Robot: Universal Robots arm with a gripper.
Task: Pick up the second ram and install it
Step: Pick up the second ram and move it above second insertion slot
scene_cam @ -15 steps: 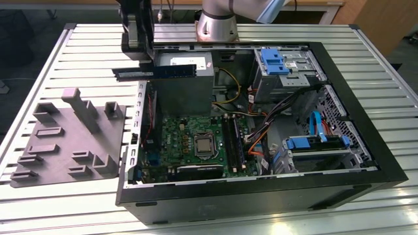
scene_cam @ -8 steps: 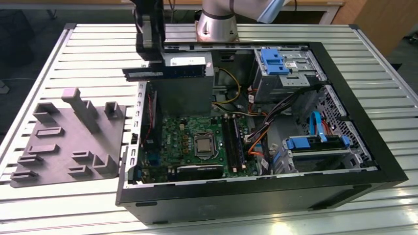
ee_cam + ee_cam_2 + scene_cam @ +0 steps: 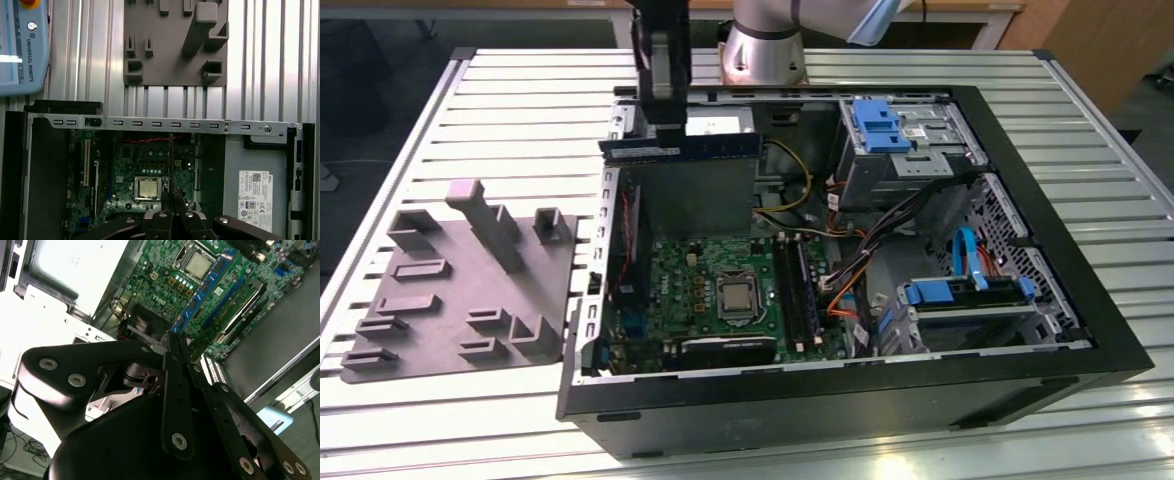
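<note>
Dark blue second ram [image 3: 714, 146]; green motherboard [image 3: 674, 272]; grey fixture plate [image 3: 440, 300]; black case [image 3: 854, 400].

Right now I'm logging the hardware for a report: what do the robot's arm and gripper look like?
The arm is a silver-grey metal cylinder with a light blue cap on its joint. The gripper is matte black, built of flat linkage bars pinned with round silver rivets and narrowing toward its tips.
</note>
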